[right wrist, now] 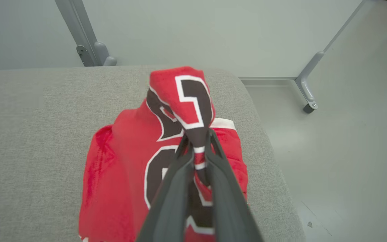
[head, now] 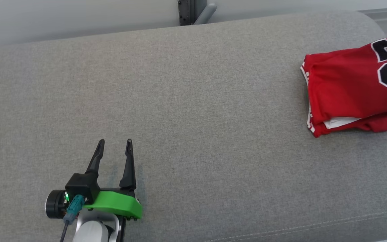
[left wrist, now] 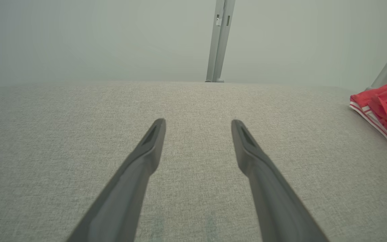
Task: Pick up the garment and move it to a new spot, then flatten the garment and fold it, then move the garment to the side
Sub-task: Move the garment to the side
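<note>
Across the head view we see a broad grey fabric cushion (head: 180,101) with rounded far corners and a stitched seam along its near edge. Behind it stands a pale wall (left wrist: 79,33), and in the right wrist view a pale floor (right wrist: 348,141) lies past the cushion's right end.

Next in size is the garment (head: 344,90), a red jersey with black numerals edged in white and white-striped trim. It is folded into a compact bundle at the far right end of the cushion, close to the rounded corner. In the left wrist view its striped edge (left wrist: 381,114) shows at the right margin.

A grey metal post (head: 193,13) rises behind the cushion's far edge, and a slanted grey leg (right wrist: 309,84) meets the floor to the right.

Our left gripper (head: 115,142) sits at the lower left, low over bare cushion and well apart from the garment. Its two dark fingers are spread wide with nothing between them. A green bracket (head: 119,206) curves around its base.

Our right gripper (right wrist: 197,144) is clamped on the garment. Its fingers pinch a numbered fold that stands raised above the rest of the bundle, which lies on the cushion beneath.
</note>
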